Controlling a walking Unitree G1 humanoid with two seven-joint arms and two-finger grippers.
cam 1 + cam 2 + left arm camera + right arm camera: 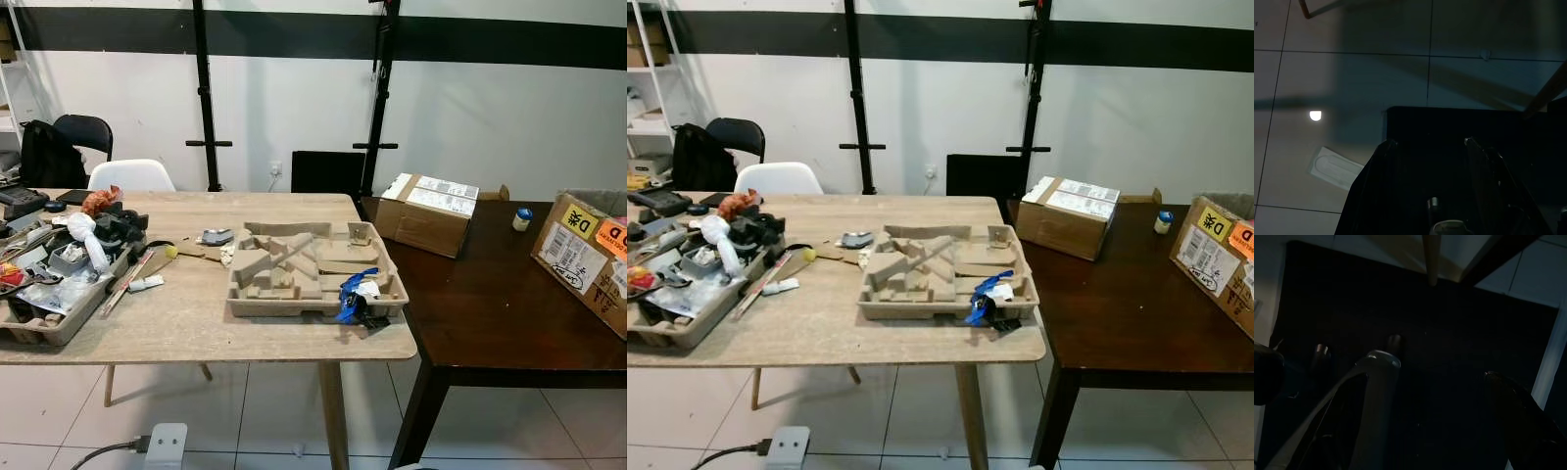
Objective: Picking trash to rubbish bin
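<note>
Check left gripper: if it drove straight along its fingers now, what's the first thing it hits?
Likely the black panel low over the tiled floor, straight beyond the open left gripper. Depth is unclear in the dark.

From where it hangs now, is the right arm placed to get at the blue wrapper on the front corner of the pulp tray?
Probably not yet. The right gripper hangs low over the floor, fingers apart, while the blue wrapper lies on the pulp tray up on the light wooden table. Nothing blocks it from above.
</note>
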